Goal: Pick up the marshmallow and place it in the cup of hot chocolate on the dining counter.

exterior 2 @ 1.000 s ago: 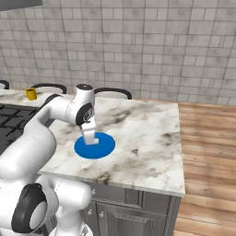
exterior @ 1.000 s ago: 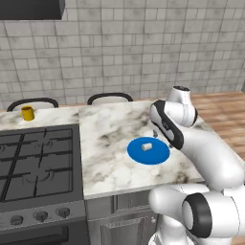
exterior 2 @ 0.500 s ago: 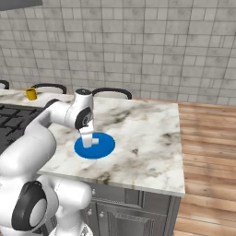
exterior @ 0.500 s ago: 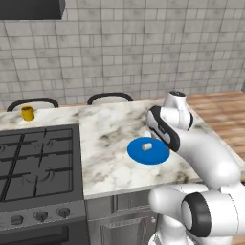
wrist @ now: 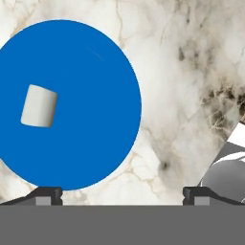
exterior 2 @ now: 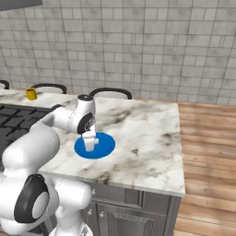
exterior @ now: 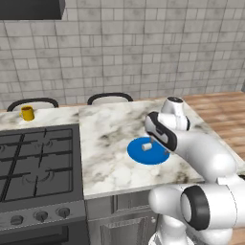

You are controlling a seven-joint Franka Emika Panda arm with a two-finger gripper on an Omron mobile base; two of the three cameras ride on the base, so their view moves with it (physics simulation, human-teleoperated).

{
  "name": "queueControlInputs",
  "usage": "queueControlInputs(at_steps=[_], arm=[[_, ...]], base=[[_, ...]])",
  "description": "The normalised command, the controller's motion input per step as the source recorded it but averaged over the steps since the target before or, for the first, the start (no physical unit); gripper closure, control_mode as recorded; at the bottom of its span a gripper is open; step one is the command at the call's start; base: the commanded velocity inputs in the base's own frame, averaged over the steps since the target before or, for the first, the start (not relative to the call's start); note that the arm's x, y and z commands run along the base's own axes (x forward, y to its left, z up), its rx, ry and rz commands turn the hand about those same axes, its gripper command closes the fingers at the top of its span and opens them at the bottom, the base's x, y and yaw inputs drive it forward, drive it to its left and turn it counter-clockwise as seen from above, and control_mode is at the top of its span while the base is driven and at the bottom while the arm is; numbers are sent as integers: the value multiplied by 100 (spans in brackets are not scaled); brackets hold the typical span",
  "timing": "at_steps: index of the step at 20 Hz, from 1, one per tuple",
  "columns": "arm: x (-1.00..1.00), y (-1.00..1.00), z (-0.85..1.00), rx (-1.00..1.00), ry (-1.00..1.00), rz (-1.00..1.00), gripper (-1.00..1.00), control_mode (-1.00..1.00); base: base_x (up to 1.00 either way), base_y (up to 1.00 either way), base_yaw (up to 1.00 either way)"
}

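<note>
The two-finger gripper (wrist: pixel 122 196) hangs above the flat round blue plate (wrist: pixel 91 158) with its dark fingertips (wrist: pixel 45 195) spread wide and holding nothing; the tiny off-white stubby cylindrical marshmallow (wrist: pixel 39 105) lies on its side on that plate, off to one side of the gap between the jaws. Judged from its look, the marshmallow is very light, soft and easily crushed, so it should be taken gently across its curved sides at mid-length. Farther off, the small mustard-yellow cylindrical mug (exterior: pixel 27 113) stands well apart on the long white marble-look countertop (exterior: pixel 105 158), beyond the black gas stovetop (exterior: pixel 33 162); no brand, label or writing is legible on anything.
</note>
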Motion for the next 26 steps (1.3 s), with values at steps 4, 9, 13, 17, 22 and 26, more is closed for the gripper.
queueControlInputs(at_steps=[4, 9, 13, 17, 22, 26], arm=[[14, 0, -24, 0, -1, 0, -100, -100], [7, 0, -8, 0, 0, 0, -100, -100], [15, 0, -1, 1, 0, 0, -100, -100], [25, 0, 0, 0, 0, 0, -100, -100], [20, 0, 0, 0, 0, 0, -100, -100], [9, 0, 0, 0, 0, 0, -100, -100]], base=[[0, 0, 0], [0, 0, 0], [0, 0, 0], [0, 0, 0], [0, 0, 0], [0, 0, 0]])
